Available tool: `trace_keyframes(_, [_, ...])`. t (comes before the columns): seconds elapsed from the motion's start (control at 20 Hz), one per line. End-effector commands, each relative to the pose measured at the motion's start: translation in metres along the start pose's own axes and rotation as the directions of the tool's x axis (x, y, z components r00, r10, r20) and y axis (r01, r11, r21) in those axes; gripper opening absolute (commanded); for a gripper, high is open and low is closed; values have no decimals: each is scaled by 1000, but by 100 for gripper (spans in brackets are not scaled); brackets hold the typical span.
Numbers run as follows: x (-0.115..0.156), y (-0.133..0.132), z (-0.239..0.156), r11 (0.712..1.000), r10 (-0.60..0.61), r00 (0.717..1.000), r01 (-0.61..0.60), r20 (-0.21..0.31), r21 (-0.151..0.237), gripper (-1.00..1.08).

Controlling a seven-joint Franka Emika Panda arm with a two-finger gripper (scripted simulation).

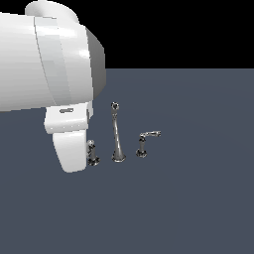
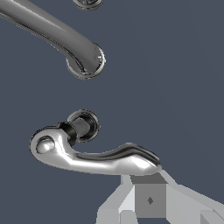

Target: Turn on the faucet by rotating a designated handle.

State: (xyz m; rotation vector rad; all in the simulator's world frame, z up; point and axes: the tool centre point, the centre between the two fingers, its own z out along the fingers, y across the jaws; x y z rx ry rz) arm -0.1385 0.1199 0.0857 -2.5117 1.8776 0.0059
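On the dark floor you see the chrome faucet, its tall spout [image 1: 117, 134] standing between two handles. Your target, the arched-lever handle [image 2: 94, 155], sits at the exterior view's left, just beside the white gripper. From the wrist, one gripper [image 2: 148, 199] finger lies just beside the lever's end; you cannot tell the jaws' spread. No writing is readable anywhere.

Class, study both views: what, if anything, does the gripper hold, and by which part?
Nothing is visibly held. The gripper sits at the free end of the handle; no closed grasp shows.
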Motion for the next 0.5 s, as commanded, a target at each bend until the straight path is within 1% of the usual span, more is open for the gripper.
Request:
trace_keyframes(0.0, [17,-2,0,1000,19,1000,-19,-2,-1,-100])
trace_keyframes(0.4, [67,-10,-1,999,49,999,-49,-6,-2,-100])
trace_keyframes(0.45, [67,-10,-1,999,49,999,-49,-6,-2,-100])
